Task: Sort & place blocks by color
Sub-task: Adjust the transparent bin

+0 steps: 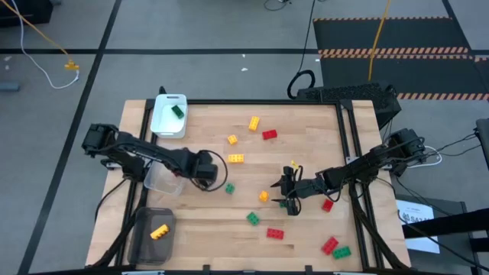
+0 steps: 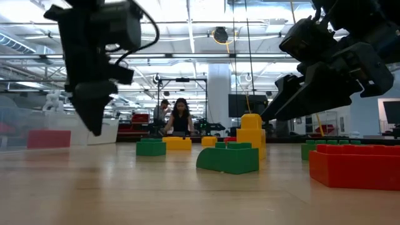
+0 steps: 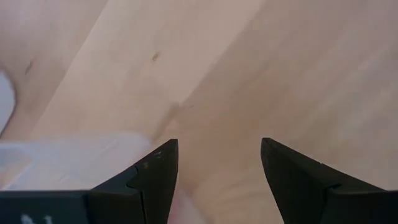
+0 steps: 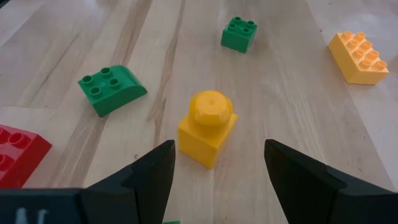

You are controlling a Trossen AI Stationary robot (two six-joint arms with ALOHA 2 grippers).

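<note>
Bench: pale wood-plank bench [image 1: 306,130] on a grey floor; the low view shows a workshop hall behind it, with a seated person far off.
Left end effector [image 3: 217,174]: mine, fingers spread, empty, hanging over bare wood at the rim of the clear tray [image 1: 162,177].
Right end effector [image 4: 217,171]: mine, fingers spread, empty, low over the bench, lined up on the yellow single-stud block [image 4: 207,127], which sits just ahead between the fingers, not yet touched.
Done: one green block [image 1: 178,111] lies in the white tray [image 1: 160,126]; one yellow block [image 1: 159,232] lies in the dark tray [image 1: 141,244]. The clear tray holds a red block.
Left: most blocks are loose on the bench, in red, green and yellow; I judge the sort early.
Nearby: curved-top green block [image 4: 112,90], small green block [image 4: 239,33], long yellow block [image 4: 359,56], red block [image 4: 15,152].
Material: glossy hard plastic, round studs, square edges; smooth bench grain.
</note>
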